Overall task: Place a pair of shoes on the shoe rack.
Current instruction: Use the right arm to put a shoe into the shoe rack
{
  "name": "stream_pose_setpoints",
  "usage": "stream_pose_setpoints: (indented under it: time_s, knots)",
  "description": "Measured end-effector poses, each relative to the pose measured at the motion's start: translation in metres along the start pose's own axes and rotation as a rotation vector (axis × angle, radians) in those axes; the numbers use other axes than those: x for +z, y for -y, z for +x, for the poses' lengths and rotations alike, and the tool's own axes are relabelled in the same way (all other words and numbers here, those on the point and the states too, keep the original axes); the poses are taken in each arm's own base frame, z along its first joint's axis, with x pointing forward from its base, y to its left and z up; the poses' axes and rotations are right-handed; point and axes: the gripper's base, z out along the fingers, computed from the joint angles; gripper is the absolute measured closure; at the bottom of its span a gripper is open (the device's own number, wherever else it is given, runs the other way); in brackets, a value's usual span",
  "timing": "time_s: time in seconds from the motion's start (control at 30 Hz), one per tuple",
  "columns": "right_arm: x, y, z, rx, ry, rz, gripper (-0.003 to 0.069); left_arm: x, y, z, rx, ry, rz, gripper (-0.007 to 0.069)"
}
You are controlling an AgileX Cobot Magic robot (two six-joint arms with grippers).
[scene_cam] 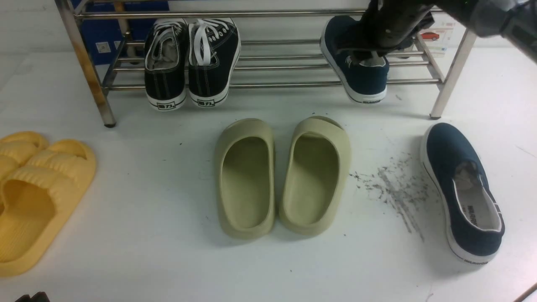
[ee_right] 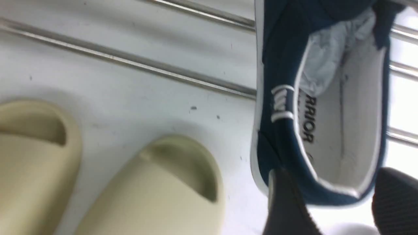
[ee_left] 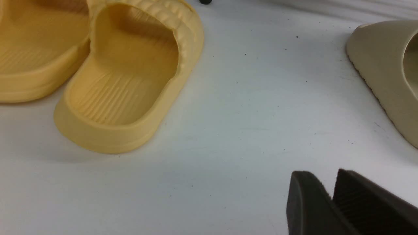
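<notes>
navy slip-on, white sole, pale lining, tilted on steel rack

The floor is white and smooth with a soft sheen. It is dotted with dark specks and has a patch of grey-black scuff marks toward the right. At its far edge is a pale wall. On the left there stands a blue panel bearing a small white QR-code label. Far right is a white card printed with a red car. The light is even and the shadows are soft.
</notes>
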Motion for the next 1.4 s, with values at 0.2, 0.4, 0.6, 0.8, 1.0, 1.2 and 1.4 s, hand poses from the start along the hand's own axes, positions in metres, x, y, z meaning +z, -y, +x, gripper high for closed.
stream_pose_setpoints:
  time_s: [0.2,0.4,0.6,0.8,1.0,1.2,1.4]
  knots:
    - [-0.009,0.002,0.008,-0.068,-0.099,0.012,0.0414,0.000,0.000,0.000,0.000,0.000,0.000,0.0474]
    - [0.006,0.004,0.018,-0.138,-0.198,0.037,0.0652,0.000,0.000,0.000,0.000,0.000,0.000,0.0473]
    - [0.055,0.006,0.035,-0.134,-0.293,0.048,0.0662,0.000,0.000,0.000,0.000,0.000,0.000,0.0468]
    - [0.085,0.004,0.040,-0.096,-0.268,0.048,0.0662,0.000,0.000,0.000,0.000,0.000,0.000,0.0459]
    - [0.086,0.003,0.034,-0.070,-0.198,0.037,0.0661,0.000,0.000,0.000,-0.001,0.000,0.000,0.0459]
    - [0.086,0.002,0.032,-0.063,-0.177,0.035,0.0661,0.000,0.000,0.000,-0.001,0.000,0.000,0.0459]
    - [0.087,0.002,0.030,-0.063,-0.151,0.032,0.0661,0.000,0.000,0.000,-0.001,0.000,0.000,0.0459]
